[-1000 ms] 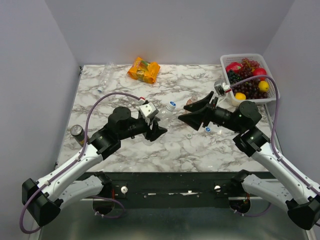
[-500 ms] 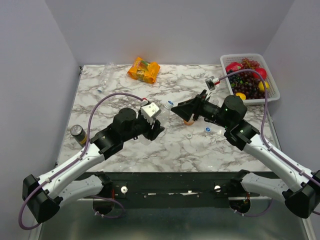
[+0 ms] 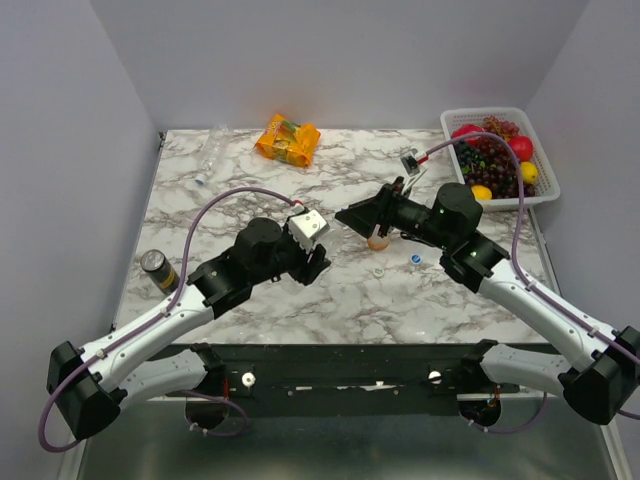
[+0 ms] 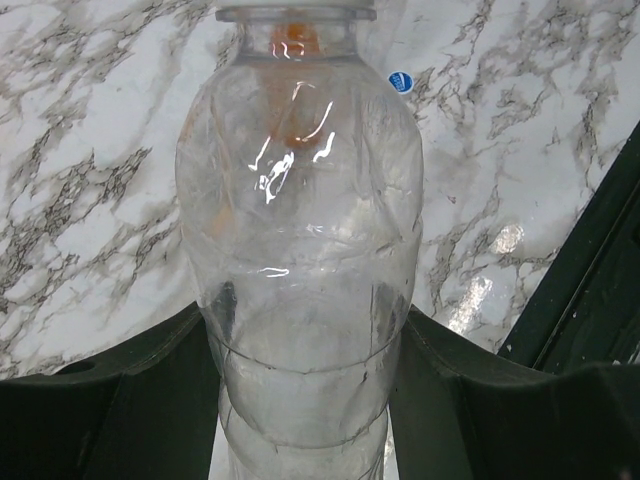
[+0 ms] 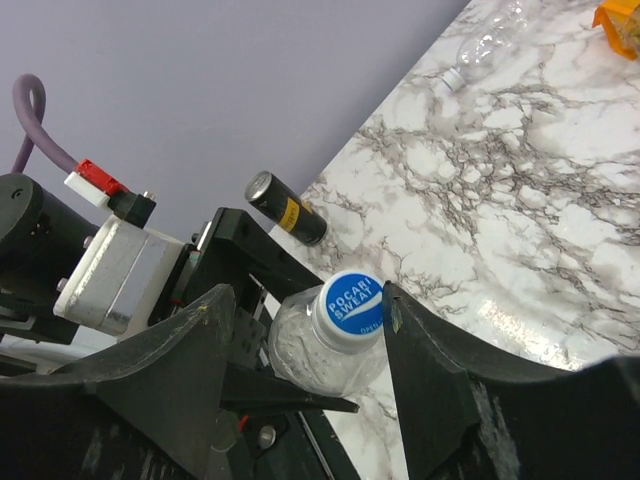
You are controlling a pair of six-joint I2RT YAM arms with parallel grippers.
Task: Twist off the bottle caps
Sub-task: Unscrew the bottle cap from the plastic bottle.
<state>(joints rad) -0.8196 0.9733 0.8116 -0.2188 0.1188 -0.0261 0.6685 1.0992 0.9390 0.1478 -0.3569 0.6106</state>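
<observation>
left gripper point(image 3: 318, 264) angled inward, clamped on clear bottle point(image 4: 300, 250) | right gripper point(image 5: 310, 325) facing it, jaws apart

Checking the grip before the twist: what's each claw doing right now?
Left claw: closed on the clear bottle, holding it.
Right claw: open, fingers either side of the blue cap, not clamped on it.

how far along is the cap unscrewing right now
Done: a loose blue cap and a white cap lie on the table. In hand: the left gripper clamps a clear bottle, and the right gripper's open jaws straddle its blue Pocari Sweat cap, still on. Left: that cap; whether the far-left bottle is capped can't be told.
</observation>
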